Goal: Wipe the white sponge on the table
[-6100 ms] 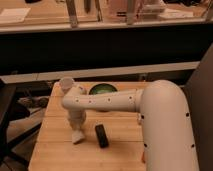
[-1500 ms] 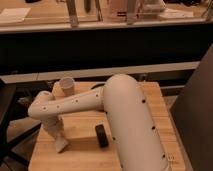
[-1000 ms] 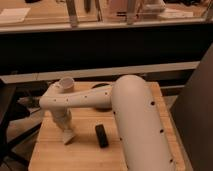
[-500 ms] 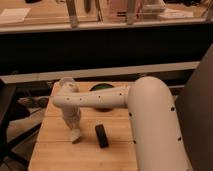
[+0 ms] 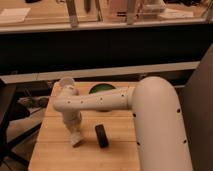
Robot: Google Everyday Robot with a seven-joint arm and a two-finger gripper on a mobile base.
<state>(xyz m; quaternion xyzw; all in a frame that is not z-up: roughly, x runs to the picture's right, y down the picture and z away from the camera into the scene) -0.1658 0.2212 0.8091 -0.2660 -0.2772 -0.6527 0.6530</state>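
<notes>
The white sponge [image 5: 76, 138] lies on the light wooden table [image 5: 55, 152], left of centre, tilted like a wedge. My gripper [image 5: 74, 130] points straight down onto the sponge from above, at the end of my white arm [image 5: 105, 100] that reaches in from the right. The sponge sits right under the gripper's tip and touches the tabletop.
A black oblong block [image 5: 101, 135] lies just right of the sponge. A pale round cup [image 5: 66, 83] stands at the table's back left. A green bowl [image 5: 101, 89] sits at the back, partly behind my arm. A dark counter with glass panels [image 5: 100, 45] runs behind the table.
Over the last second and a half my gripper and the sponge slid from the table's left side rightward, toward the black block; the arm's big link swung right.
</notes>
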